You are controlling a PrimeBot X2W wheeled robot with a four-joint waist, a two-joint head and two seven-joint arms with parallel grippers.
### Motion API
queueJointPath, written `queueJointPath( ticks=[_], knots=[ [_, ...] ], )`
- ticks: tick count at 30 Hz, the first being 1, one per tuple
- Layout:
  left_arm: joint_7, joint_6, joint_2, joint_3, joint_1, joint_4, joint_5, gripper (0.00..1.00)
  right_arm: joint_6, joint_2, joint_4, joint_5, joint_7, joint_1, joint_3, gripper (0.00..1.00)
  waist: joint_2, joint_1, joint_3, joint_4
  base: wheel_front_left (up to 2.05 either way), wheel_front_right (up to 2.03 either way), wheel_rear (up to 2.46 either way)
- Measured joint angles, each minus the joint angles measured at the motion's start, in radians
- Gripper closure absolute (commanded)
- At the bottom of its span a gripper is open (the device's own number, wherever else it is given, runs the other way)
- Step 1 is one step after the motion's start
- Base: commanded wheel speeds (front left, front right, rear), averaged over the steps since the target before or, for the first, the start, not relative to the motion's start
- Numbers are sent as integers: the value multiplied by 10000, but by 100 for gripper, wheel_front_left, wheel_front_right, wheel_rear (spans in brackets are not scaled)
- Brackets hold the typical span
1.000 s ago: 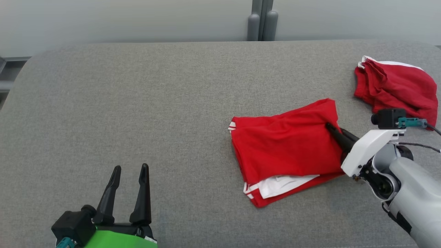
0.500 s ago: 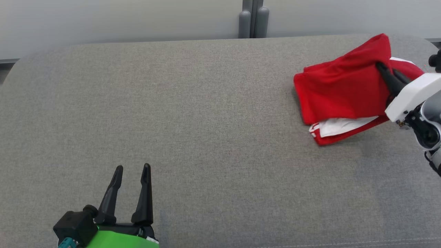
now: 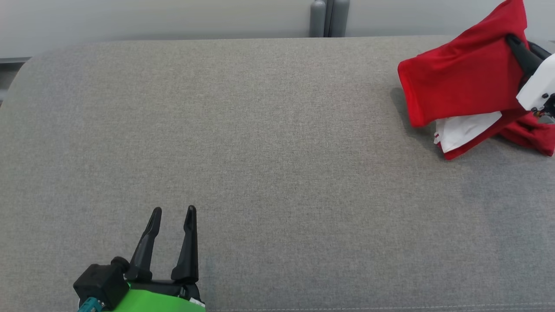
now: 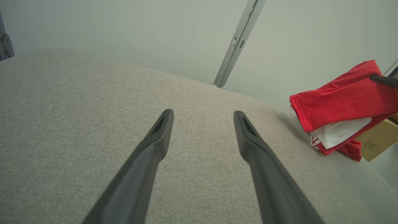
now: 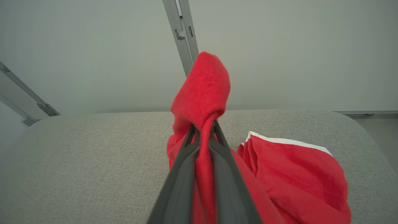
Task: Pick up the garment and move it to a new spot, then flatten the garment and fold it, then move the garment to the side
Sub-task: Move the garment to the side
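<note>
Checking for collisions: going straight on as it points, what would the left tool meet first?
Likely the left tool meets bare grey cushion before the wall; depth is unclear. The folded red garment sits off that line.

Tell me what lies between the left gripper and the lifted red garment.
Nothing: from the left gripper to the lifted red garment the grey fabric surface is bare, as the head view shows and the left wrist view confirms.

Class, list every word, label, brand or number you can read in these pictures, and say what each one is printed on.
Cardboard box: a dark printed mark, too small and blurred to read.
Folded red garment: no readable text; its white panel looks blank or too blurred to tell.
No text can be quoted.
</note>
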Motion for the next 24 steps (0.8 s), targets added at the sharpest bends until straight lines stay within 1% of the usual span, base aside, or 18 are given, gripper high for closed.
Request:
queueJointPath(
  ticks=[3, 9, 11, 14, 16, 18, 20, 22, 24],
  knots=[
    [0, 0, -2, 6, -55, -4, 0, 0, -73, -50, 33, 4, 174, -167, -35, 100, 0, 0, 69, 44, 0, 0, 0],
    [0, 0, -2, 29, -173, -23, 0, 0, -247, -470, 261, 10, 734, -605, -121, 100, 0, 0, 267, 121, 0, 0, 0],
    [-2, 0, -2, 38, -174, -25, 0, 0, -345, -562, 314, 46, 911, -623, -163, 100, 0, 0, 322, 127, 0, 0, 0],
    [-2, 0, 2, 40, -194, -33, 2, 0, -351, -627, 491, 113, 1191, -639, -184, 100, 0, 0, 399, 123, 0, 0, 0],
    [8, -2, 21, 12, -213, -36, 13, 0, -439, -748, 623, 94, 1285, -644, -167, 100, 0, 0, 455, 122, 0, 0, 0],
    [31, -17, 61, -19, -271, -56, 65, 0, -520, -1011, 713, -92, 1308, -682, -88, 100, 0, 0, 523, 132, 0, 0, 0],
    [113, -23, 134, -40, -395, -130, 159, 0, -529, -1283, 807, -426, 1304, -814, 0, 100, 0, 0, 609, 149, 0, 0, 0],
    [119, -23, 198, -48, -466, -242, 253, 0, -656, -1461, 842, -708, 1243, -1011, 92, 100, 0, 0, 713, 171, 0, 0, 0],
    [219, -25, 221, -81, -514, -274, 297, 0, -709, -1590, 874, -1072, 1158, -1216, 215, 100, 0, 0, 836, 198, 0, 0, 0]
  ],
)
